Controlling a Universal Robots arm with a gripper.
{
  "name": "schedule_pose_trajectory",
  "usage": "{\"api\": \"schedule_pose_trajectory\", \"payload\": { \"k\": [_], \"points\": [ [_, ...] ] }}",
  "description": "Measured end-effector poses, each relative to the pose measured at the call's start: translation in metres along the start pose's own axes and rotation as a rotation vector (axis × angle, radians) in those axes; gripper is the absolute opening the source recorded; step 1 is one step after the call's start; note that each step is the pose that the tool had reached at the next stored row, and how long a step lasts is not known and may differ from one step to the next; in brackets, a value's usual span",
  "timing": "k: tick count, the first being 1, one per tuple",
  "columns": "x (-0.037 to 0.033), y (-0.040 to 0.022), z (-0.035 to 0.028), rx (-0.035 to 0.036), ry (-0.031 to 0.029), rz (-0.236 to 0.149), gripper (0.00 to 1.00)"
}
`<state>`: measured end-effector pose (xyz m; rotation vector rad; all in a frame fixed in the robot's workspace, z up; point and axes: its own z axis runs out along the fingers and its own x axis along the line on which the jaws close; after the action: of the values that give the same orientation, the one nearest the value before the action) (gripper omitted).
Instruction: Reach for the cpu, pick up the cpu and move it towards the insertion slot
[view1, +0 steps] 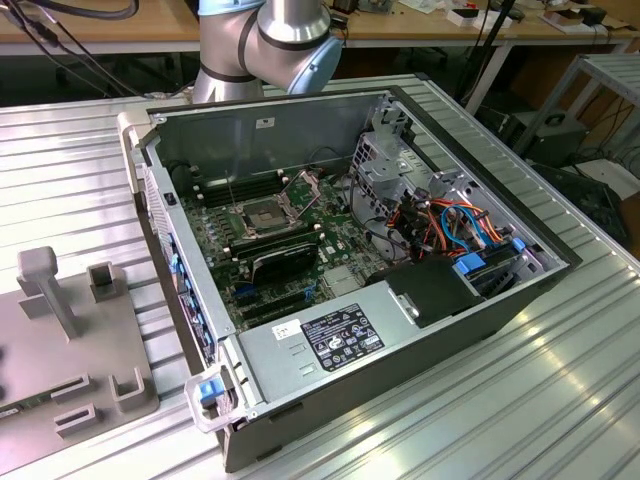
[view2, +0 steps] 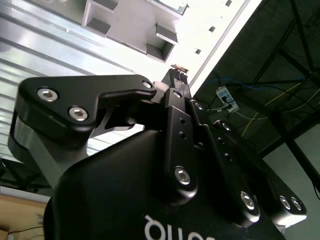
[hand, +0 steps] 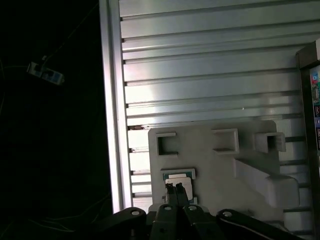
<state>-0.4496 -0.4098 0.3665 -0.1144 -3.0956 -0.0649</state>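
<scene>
In the first wrist view the cpu (hand: 185, 185), a small pale square chip, lies in a shallow holder on the grey fixture plate (hand: 215, 165). My gripper (hand: 173, 189) hangs above the plate, and its two black fingertips overlap the chip's edge in the picture. The fingers are pressed together with nothing seen between them, as the second wrist view also shows at the gripper (view2: 176, 79). The insertion slot (view1: 262, 216), a metal-framed socket with a dark centre, sits on the motherboard inside the open computer case (view1: 200, 130), its thin bracket (view1: 300, 186) lifted. The arm (view1: 265, 40) rises behind the case.
The fixture plate (view1: 40, 380) lies at the exterior view's left of the case, carrying a tall post (view1: 45, 280) and small brackets (view1: 102, 282). Inside the case are a black expansion card (view1: 285, 260), a power supply (view1: 335, 335) and cables (view1: 450, 225). The ribbed metal table's edge (hand: 114, 100) runs near the plate.
</scene>
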Motion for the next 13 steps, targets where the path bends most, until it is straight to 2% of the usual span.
{"api": "schedule_pose_trajectory", "payload": {
  "k": [13],
  "points": [
    [0.0006, 0.0, 0.0, 0.0, 0.0, 0.0, 0.11]
  ]
}}
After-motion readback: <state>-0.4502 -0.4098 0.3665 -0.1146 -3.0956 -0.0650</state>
